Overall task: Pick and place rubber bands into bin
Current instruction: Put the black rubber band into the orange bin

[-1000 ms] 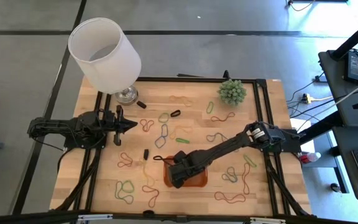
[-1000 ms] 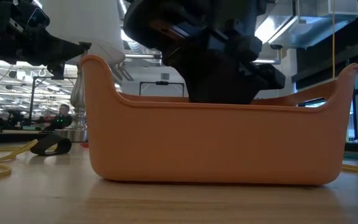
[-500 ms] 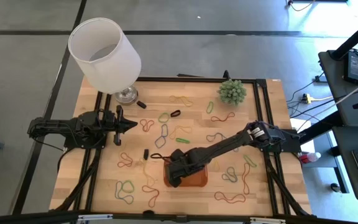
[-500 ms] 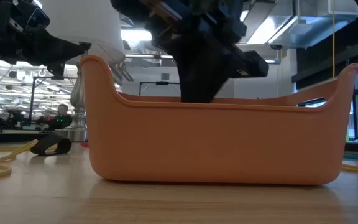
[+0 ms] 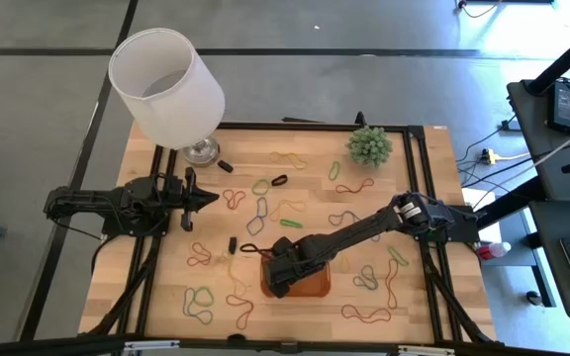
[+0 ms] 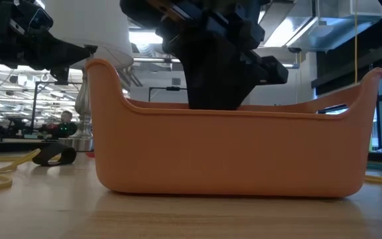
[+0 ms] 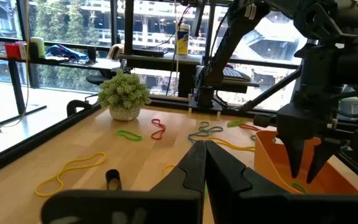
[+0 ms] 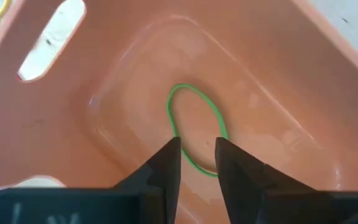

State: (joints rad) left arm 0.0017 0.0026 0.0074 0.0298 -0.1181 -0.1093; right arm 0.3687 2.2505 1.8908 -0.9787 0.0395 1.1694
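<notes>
Most of the wooden table [image 5: 176,267] carries scattered rubber bands [image 5: 261,210], and the white lampshade [image 5: 166,85] stands at its far left corner. At the near middle, the orange bin [image 5: 315,287] is half hidden under the right gripper [image 8: 196,154], which hangs inside it with fingers slightly parted, released. One green band [image 8: 194,127] lies flat on the bin floor. The left gripper [image 7: 204,148] waits at the left side, fingers closed together.
</notes>
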